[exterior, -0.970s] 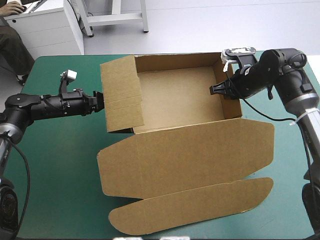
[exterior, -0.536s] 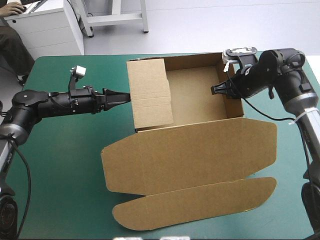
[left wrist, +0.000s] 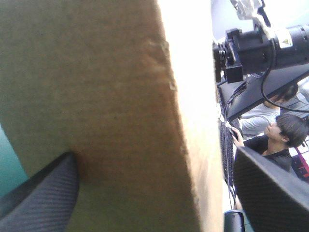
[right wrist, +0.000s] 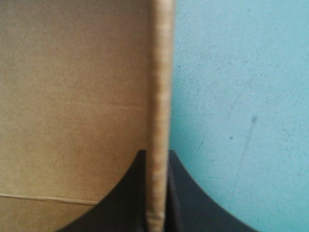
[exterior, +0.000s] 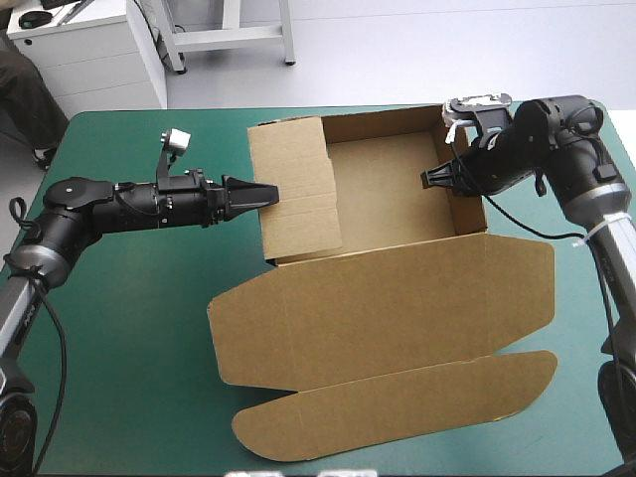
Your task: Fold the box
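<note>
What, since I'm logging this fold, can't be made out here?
High view: the box floor under the leaning flap.
Left wrist view: the box's inside, blocked by the blurred flap between the fingers of the left gripper.
Right wrist view: all but the wall edge the right gripper clamps, cut off.

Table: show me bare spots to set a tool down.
Free: teal-green cover between the left arm, the lid and the near edge; also the far-left corner beyond that arm. Crowded: the middle, where the box stands with the left gripper and right gripper at its walls.
</note>
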Motion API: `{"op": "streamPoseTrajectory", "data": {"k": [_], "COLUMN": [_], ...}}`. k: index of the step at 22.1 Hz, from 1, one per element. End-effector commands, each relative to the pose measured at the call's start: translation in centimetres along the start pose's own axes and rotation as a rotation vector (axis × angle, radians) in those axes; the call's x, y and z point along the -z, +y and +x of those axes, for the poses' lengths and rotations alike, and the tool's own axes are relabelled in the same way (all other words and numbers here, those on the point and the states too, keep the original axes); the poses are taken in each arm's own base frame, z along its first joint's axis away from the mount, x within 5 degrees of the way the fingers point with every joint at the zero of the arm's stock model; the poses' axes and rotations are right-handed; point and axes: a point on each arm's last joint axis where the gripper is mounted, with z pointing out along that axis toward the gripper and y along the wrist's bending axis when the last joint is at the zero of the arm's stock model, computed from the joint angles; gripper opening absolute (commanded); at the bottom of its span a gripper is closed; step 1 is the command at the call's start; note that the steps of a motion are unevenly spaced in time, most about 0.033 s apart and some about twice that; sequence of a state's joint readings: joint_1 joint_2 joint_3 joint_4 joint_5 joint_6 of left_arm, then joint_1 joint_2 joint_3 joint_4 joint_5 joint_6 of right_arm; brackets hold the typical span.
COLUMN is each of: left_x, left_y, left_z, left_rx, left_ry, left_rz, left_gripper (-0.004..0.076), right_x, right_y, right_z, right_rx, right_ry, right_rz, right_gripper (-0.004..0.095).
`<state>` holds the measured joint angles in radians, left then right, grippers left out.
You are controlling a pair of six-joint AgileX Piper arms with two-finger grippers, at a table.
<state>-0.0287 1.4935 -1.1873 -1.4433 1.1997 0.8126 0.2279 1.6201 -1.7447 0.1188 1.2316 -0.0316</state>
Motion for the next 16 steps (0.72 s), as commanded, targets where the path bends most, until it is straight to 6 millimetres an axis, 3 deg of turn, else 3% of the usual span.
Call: {"op": "streamPoseTrajectory", "data": {"k": [1, 9, 16], "left_x": [0.2, 0.2, -0.4], "left_y": [-3.8, -3.6, -5.9], "left_z": [-0.2, -0.5, -0.9], "left_rx": [-0.041, 0.025, -0.087], "left_ry": [-0.005, 0.017, -0.006], "left_rz": [0.160, 0.078, -0.392], "left_gripper": [0.0608, 0.0608, 0.0608], "right_x": [2.6, 3.4, 3.9], "right_y": [0.6, 2.9, 4.1], "right_z": [-0.6, -0.6, -0.6], "right_rx": [-0.017, 0.006, 0.003], "right_ry": [-0.125, -0.181, -0.217], "right_rz": [-0.020, 0.031, 0.051], "right_gripper": [0.0000, 0.0000, 0.0000]}}
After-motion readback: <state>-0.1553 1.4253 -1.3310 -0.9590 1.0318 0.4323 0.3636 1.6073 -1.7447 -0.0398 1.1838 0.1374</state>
